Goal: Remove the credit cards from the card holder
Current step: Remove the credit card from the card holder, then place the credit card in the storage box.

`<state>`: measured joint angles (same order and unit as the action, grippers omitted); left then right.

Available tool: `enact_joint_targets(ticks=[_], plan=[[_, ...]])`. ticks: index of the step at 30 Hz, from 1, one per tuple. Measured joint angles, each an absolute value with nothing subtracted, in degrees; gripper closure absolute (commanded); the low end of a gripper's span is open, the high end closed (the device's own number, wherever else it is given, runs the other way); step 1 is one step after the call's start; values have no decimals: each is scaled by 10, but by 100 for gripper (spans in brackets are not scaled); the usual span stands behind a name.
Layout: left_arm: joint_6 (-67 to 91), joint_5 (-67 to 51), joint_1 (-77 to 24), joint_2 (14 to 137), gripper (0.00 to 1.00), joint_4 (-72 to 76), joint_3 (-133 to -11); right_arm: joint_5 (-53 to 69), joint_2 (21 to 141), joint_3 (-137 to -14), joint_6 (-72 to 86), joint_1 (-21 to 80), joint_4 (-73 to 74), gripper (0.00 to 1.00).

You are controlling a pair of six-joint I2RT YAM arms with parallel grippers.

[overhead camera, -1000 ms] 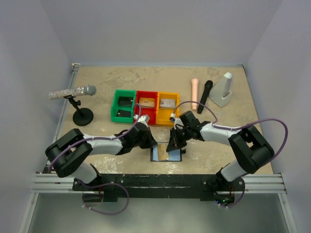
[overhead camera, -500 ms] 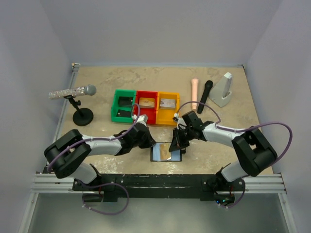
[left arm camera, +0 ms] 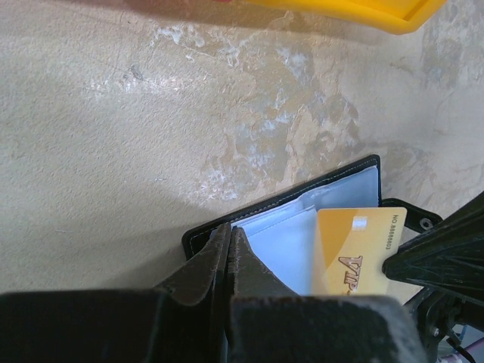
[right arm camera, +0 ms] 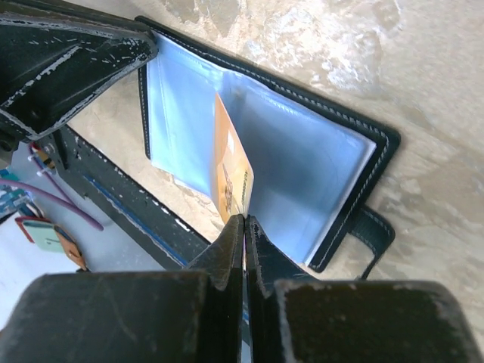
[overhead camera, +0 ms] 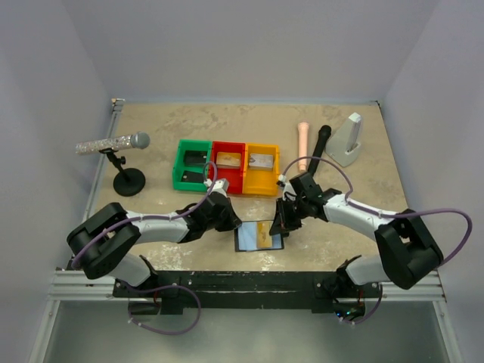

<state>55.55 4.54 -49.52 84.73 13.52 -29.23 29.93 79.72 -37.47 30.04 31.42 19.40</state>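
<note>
The table (overhead camera: 166, 121) carries the open holder (overhead camera: 243, 239) at its near middle, flat, pale inner faces up, directly between the two arms. The left gripper (left arm camera: 228, 240) meets it at the left rim and the right gripper (right arm camera: 243, 221) comes in from the right, so each arm is about equally near, on opposite sides.

One tan card (right arm camera: 231, 178) is out of the left half of the holder and over the right half. In the right wrist view it stands tilted, seen almost edge-on, its long axis running along the holder's fold, a long edge towards the right fingers. Those fingers are clamped on its free edge, so the card lies directly ahead of that gripper, already in its grasp.

The left fingers are pressed together at the holder's black rim. Whether they nip the cover or merely press it down is hard to tell from here.

The coming move likely turns on that axis: a pull across the card's width, away from the left gripper, should bring it clear of the holder while the left arm keeps the holder from following.
</note>
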Motion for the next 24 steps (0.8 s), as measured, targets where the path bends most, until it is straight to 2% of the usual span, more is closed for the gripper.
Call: enact_joint_targets(ticks=[14, 24], plan=[[542, 50, -495, 825, 100, 103, -292, 232, 693, -380, 304, 314, 317, 100], [512, 44, -495, 727, 100, 58, -321, 218, 613, -420, 289, 314, 389, 100]])
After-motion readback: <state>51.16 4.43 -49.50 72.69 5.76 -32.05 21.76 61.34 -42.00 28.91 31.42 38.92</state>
